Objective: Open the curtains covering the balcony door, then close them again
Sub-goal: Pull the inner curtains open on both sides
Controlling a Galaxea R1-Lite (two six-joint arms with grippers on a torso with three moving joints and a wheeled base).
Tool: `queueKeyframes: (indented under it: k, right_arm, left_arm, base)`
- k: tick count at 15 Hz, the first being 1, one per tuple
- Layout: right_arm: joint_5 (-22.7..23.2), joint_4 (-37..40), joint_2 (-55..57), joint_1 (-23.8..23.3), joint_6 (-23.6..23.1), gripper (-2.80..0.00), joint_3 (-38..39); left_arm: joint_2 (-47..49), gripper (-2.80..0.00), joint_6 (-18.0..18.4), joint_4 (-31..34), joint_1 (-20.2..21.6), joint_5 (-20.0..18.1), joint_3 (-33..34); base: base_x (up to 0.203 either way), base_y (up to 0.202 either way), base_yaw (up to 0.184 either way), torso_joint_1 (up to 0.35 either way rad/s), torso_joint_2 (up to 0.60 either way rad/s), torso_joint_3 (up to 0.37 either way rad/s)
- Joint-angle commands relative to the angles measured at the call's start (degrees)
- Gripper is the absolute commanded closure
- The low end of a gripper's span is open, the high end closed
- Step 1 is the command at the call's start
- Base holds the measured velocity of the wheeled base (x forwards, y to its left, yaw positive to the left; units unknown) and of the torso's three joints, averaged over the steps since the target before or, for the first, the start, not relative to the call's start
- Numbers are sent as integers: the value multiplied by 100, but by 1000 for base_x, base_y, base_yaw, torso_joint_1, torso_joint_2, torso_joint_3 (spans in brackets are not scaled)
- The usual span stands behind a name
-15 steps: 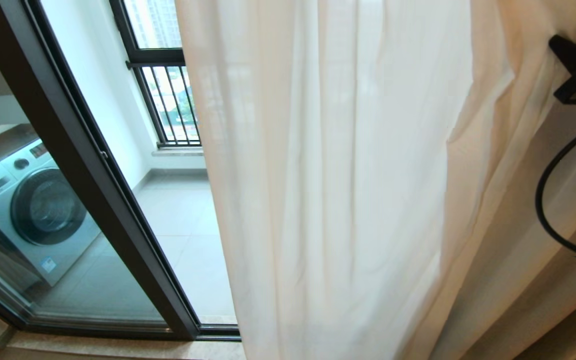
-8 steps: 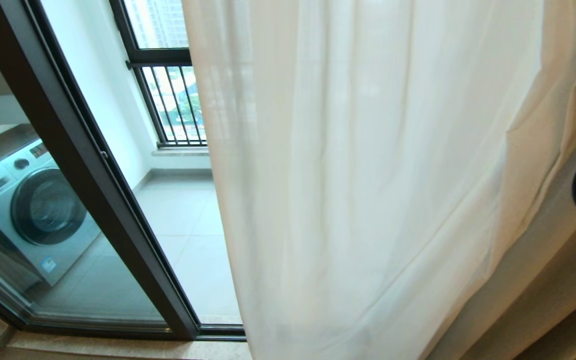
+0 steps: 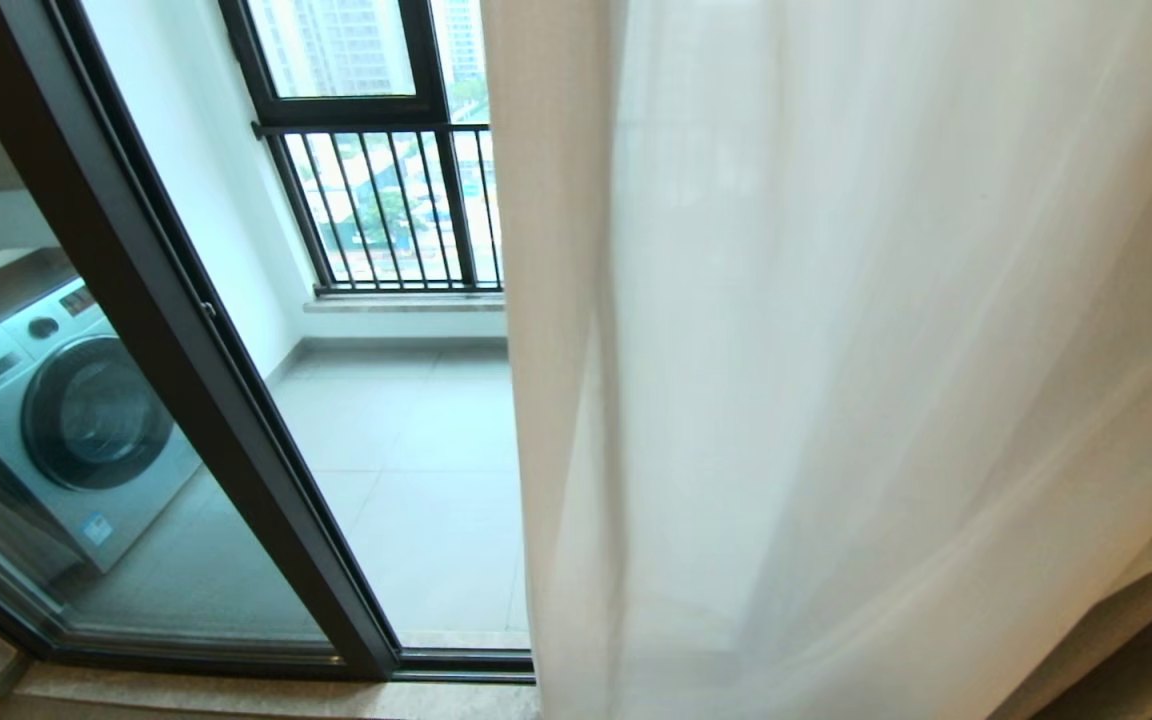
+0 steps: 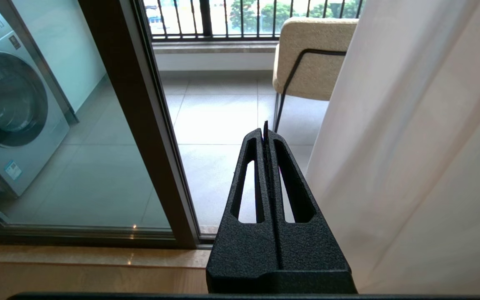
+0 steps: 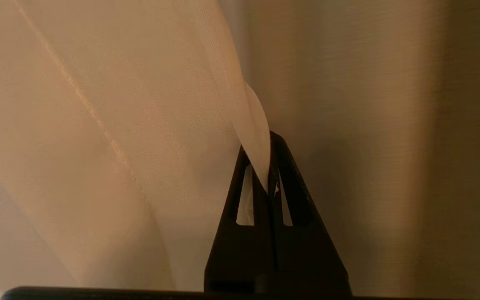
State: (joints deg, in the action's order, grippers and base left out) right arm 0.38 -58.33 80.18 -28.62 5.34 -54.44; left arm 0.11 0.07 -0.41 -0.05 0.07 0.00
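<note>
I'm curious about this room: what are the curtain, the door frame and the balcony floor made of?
Curtain: thin sheer white fabric, seemingly; light and the railing show faintly through it.
Door frame: probably dark metal with a smooth matte finish.
Floor: pale grey tiles, likely ceramic; grout lines show.

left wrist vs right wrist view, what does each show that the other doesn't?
Only the left wrist view: the left tool, shut and empty, the balcony door frame, a washing machine behind glass, a beige chair, the railing and the tiled balcony floor.
Only the right wrist view: the right tool shut on a fold of the curtains, with a taupe drape behind.
Both: sheer curtain fabric beside a shut black tool.
</note>
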Motion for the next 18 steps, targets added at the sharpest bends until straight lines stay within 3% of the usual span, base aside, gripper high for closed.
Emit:
queueKeyframes:
  k: [1, 11, 18]
  right_arm:
    - [15, -11, 45, -730, 18, 0, -56]
    - [185, 206, 917, -3586, 947, 0, -902]
    - [235, 125, 2109, -4623, 1447, 0, -1845]
  left_arm:
    - [-2, 0, 1, -2, -4, 1, 0]
    - [-2, 0, 1, 0, -4, 1, 0]
    - [-2, 0, 1, -2, -4, 1, 0]
  base:
    - [0, 0, 0, 0, 0, 0]
    - [0, 0, 0, 0, 0, 0]
    - [0, 0, 0, 0, 0, 0]
